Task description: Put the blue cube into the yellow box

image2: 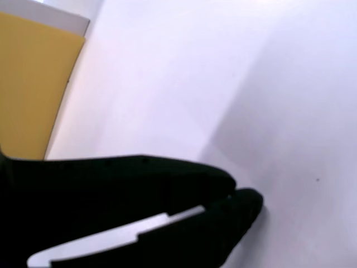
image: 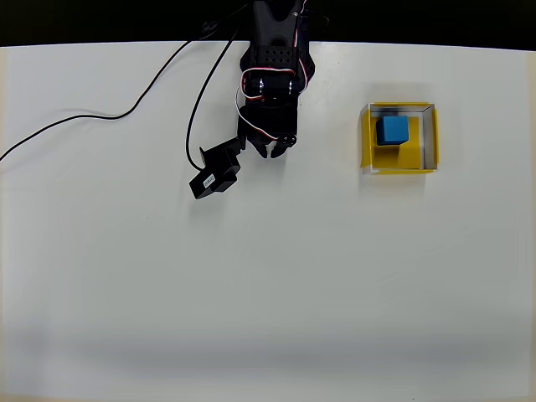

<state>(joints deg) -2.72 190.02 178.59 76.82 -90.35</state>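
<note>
My claw (image: 273,149) hangs over bare table (image: 268,276) w/ tips together, holding nothing; wrist view agrees, tips meeting. In the overhead view the cube (image: 391,130) lies off to the right of me, well apart, already inside the box (image: 367,142), toward its upper-left corner. Cube is plain bright blue, sits flat, no long axis to speak of. Box yellow-floored w/ thin walls. Task looks done, I'd say; no reach needed.

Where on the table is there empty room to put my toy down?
The whole white table below the tool and the yellow box is bare. The gap between those two is free too. It is crowded at the top, around the arm and its black cable.
</note>
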